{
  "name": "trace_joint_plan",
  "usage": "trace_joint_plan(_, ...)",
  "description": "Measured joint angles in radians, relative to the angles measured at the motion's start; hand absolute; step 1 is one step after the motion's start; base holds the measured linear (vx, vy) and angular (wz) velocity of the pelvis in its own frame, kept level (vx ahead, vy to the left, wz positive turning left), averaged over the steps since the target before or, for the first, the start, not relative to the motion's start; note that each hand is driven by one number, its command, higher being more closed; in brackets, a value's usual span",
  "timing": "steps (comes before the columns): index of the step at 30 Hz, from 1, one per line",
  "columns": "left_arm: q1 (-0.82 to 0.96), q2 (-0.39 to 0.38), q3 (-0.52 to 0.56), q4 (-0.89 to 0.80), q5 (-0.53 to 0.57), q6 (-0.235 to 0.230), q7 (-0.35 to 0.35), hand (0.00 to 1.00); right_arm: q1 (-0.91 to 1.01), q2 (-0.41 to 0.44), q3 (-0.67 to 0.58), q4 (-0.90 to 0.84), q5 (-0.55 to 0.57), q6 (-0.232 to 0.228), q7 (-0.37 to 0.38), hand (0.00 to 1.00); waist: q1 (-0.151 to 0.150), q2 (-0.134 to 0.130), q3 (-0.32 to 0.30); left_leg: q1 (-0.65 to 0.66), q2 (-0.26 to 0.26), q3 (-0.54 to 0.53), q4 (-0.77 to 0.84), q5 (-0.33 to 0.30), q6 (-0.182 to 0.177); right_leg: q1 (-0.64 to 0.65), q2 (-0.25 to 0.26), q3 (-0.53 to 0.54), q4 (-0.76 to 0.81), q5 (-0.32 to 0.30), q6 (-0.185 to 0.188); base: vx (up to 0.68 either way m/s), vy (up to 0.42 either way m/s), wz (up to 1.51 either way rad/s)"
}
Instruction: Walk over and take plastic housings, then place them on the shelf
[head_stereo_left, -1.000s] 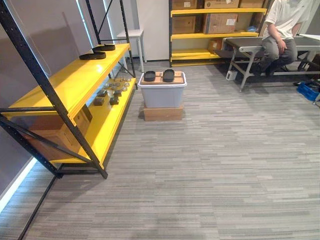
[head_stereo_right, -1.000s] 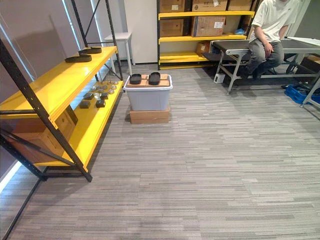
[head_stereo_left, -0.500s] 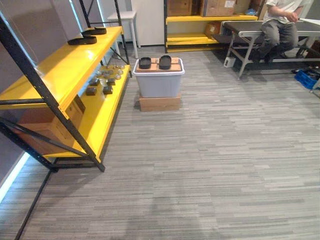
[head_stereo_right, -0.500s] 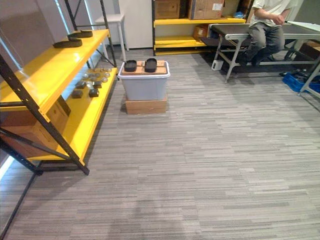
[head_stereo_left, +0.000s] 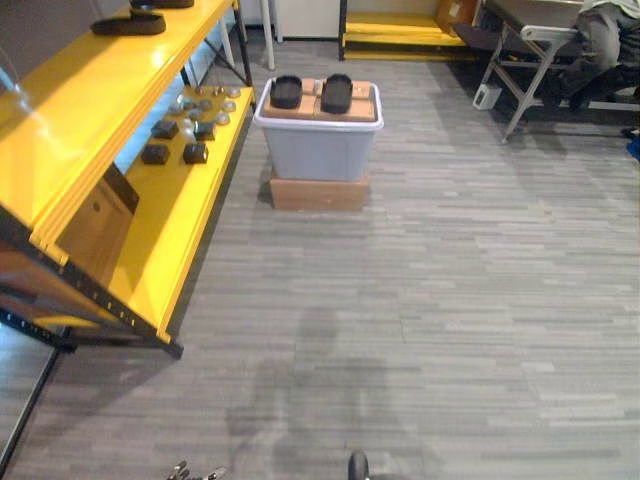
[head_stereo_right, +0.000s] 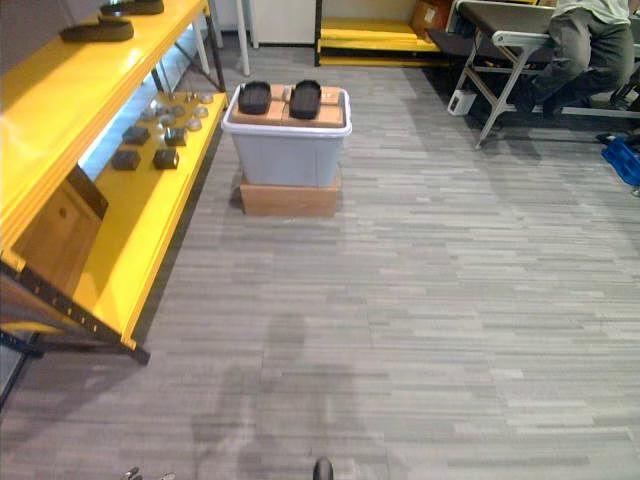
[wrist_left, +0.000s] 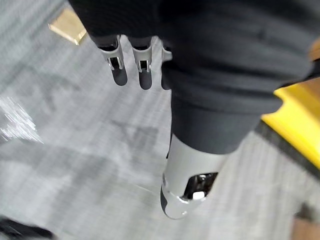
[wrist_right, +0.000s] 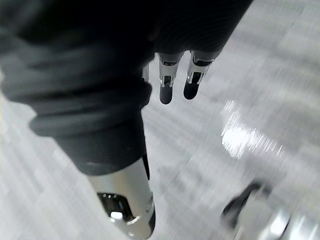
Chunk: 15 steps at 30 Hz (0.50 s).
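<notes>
Sitting side by side on the cardboard boxes in the grey bin (head_stereo_left: 318, 150), the left housing (head_stereo_left: 287, 91) and the right housing (head_stereo_left: 337, 92) lie on top in the open, where a hand can come down on them from above. The bin stands on a low box (head_stereo_left: 318, 194), probably to raise the pick-up height, just beside the lower board of the yellow shelf (head_stereo_left: 168, 225), so the carry should be short. Two shelved housings (head_stereo_left: 128, 23) already lie at the far end of the upper board, which suggests where these two belong. The left hand (wrist_left: 141, 70) and the right hand (wrist_right: 167, 85) both hang over bare floor with fingers straight and relaxed, holding nothing. That fits an approach on foot, with the bin well ahead and out of reach.
</notes>
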Motion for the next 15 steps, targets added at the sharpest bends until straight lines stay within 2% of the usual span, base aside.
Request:
trace_joint_plan(1, 0.024, -0.026, 0.008, -0.007, -0.001, 0.001, -0.001, 0.00, 0.002, 0.012, 0.000, -0.019, -0.001, 0.003, -0.005, 0.00, 0.028, -0.008, -0.004, -0.103, -0.006, 0.020, 0.039, -0.041, 0.049, 0.086, -0.015, 0.042, -0.053, -0.039, 0.013, 0.61, -0.033, -0.42)
trace_joint_plan(3, 0.051, -0.053, 0.013, -0.010, -0.004, 0.004, -0.003, 0.00, -0.001, 0.011, -0.001, -0.023, -0.002, 0.012, -0.007, 0.00, 0.047, 0.005, -0.008, -0.210, -0.016, 0.031, -0.037, -0.090, 0.061, 0.151, -0.024, 0.070, -0.090, -0.074, 0.027, 0.65, 0.042, -0.45)
trace_joint_plan(4, 0.079, -0.069, 0.016, -0.010, -0.018, 0.011, -0.007, 0.00, -0.002, 0.019, -0.003, -0.023, -0.002, 0.018, -0.006, 0.00, 0.077, -0.007, -0.012, -0.273, -0.062, 0.038, -0.243, -0.127, 0.050, 0.206, -0.062, 0.099, -0.108, -0.113, 0.045, 0.58, 0.110, -0.50)
trace_joint_plan(5, 0.093, -0.076, 0.019, -0.010, -0.022, 0.012, -0.011, 0.00, -0.002, 0.021, -0.010, -0.023, -0.002, 0.019, -0.006, 0.00, 0.089, -0.016, -0.013, -0.285, -0.085, 0.041, -0.342, -0.129, 0.046, 0.222, -0.082, 0.113, -0.112, -0.131, 0.056, 0.59, 0.161, -0.74)
trace_joint_plan(6, 0.123, -0.092, 0.023, -0.009, -0.030, 0.016, -0.019, 0.00, -0.001, 0.022, -0.031, -0.024, -0.004, 0.020, -0.006, 0.00, 0.112, -0.028, -0.022, -0.307, -0.123, 0.042, -0.550, -0.119, 0.042, 0.263, -0.120, 0.138, -0.121, -0.174, 0.080, 0.49, 0.155, -0.56)
trace_joint_plan(7, 0.136, -0.099, 0.025, -0.008, -0.034, 0.017, -0.019, 0.00, 0.000, 0.022, -0.046, -0.024, -0.005, 0.020, -0.006, 0.00, 0.122, -0.029, -0.028, -0.312, -0.136, 0.044, -0.642, -0.112, 0.031, 0.280, -0.134, 0.144, -0.125, -0.197, 0.089, 0.65, 0.215, -0.71)
trace_joint_plan(8, 0.164, -0.100, 0.027, 0.003, -0.040, 0.018, -0.018, 0.00, 0.008, 0.028, -0.074, -0.019, -0.005, 0.022, -0.007, 0.00, 0.136, -0.058, -0.055, -0.319, -0.159, 0.070, -0.657, -0.035, 0.053, 0.315, -0.170, 0.170, -0.116, -0.239, 0.111, 0.73, 0.217, -0.40)
trace_joint_plan(9, 0.172, -0.101, 0.046, 0.029, -0.042, 0.024, -0.018, 0.00, 0.011, 0.042, -0.109, -0.009, -0.005, 0.023, -0.004, 0.00, 0.129, -0.086, -0.095, -0.318, -0.192, 0.069, -0.625, -0.051, 0.130, 0.283, -0.200, 0.171, -0.010, -0.246, 0.119, 0.94, 0.279, -0.18)
trace_joint_plan(10, 0.168, -0.104, 0.056, 0.036, -0.046, 0.024, -0.019, 0.00, 0.009, 0.049, -0.135, -0.005, -0.005, 0.023, -0.003, 0.00, 0.121, -0.097, -0.107, -0.308, -0.210, 0.061, -0.625, -0.061, 0.155, 0.243, -0.206, 0.176, 0.093, -0.239, 0.132, 0.83, 0.248, 0.27)
trace_joint_plan(11, 0.152, -0.094, 0.080, 0.047, -0.060, 0.021, -0.022, 0.00, 0.005, 0.063, -0.189, 0.015, -0.005, 0.022, -0.005, 0.00, 0.117, -0.115, -0.112, -0.253, -0.231, 0.057, -0.633, -0.075, 0.198, 0.162, -0.211, 0.203, 0.345, -0.175, 0.260, 1.01, 0.285, 0.40)
trace_joint_plan(12, 0.138, -0.080, 0.086, 0.053, -0.068, 0.020, -0.022, 0.00, -0.001, 0.065, -0.197, 0.047, -0.005, 0.023, -0.006, 0.00, 0.114, -0.132, -0.099, -0.180, -0.240, 0.049, -0.631, -0.088, 0.229, 0.084, -0.205, 0.232, 0.599, -0.029, 0.418, 0.83, 0.196, 0.32)
trace_joint_plan(13, 0.132, -0.077, 0.088, 0.056, -0.075, 0.022, -0.019, 0.00, -0.001, 0.065, -0.190, 0.056, -0.005, 0.023, -0.005, 0.00, 0.116, -0.128, -0.091, -0.139, -0.239, 0.045, -0.630, -0.093, 0.239, 0.042, -0.201, 0.238, 0.717, 0.009, 0.412, 0.96, 0.152, 0.15)
trace_joint_plan(14, 0.123, -0.078, 0.097, 0.054, -0.081, 0.024, -0.015, 0.00, 0.002, 0.063, -0.172, 0.057, -0.005, 0.023, -0.004, 0.00, 0.112, -0.125, -0.089, -0.035, -0.239, 0.026, -0.653, -0.115, 0.240, -0.040, -0.201, 0.211, 0.918, 0.018, 0.411, 0.77, 0.033, 0.18)
trace_joint_plan(15, 0.114, -0.080, 0.097, 0.049, -0.083, 0.024, -0.015, 0.00, 0.009, 0.064, -0.140, 0.056, -0.011, 0.024, -0.002, 0.00, 0.092, -0.118, -0.090, 0.080, -0.235, 0.001, -0.714, -0.129, 0.234, -0.124, -0.214, 0.152, 1.039, 0.009, 0.395, 0.78, -0.009, 0.31)
